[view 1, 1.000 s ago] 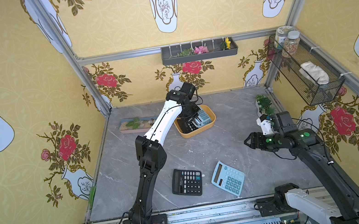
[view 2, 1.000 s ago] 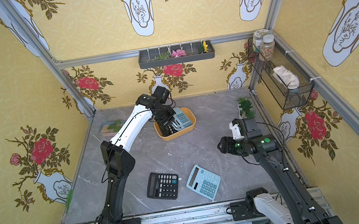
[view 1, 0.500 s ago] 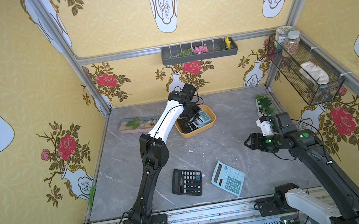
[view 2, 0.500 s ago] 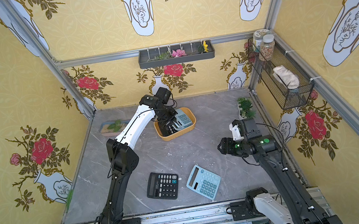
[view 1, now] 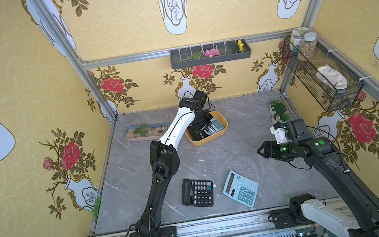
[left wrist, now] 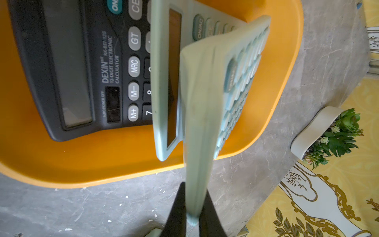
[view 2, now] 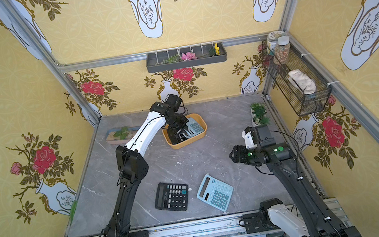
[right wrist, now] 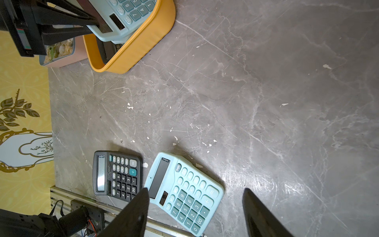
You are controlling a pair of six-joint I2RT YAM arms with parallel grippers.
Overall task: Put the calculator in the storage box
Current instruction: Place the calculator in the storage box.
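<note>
The left claw (left wrist: 194,197) was clamped on the thin edge of a pale-blue plastic calculator (left wrist: 202,102), tilted over the glossy orange, round-cornered storage box (left wrist: 102,164); the right claw (right wrist: 195,191) gaped, well apart from it.

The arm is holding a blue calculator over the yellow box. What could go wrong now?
Two things might. The left gripper pinches the blue calculator only by one thin edge, so it could slip or twist when let go. And the storage box already has a black calculator lying in it, so the blue one may land crooked on top or lean over the rim.
</note>
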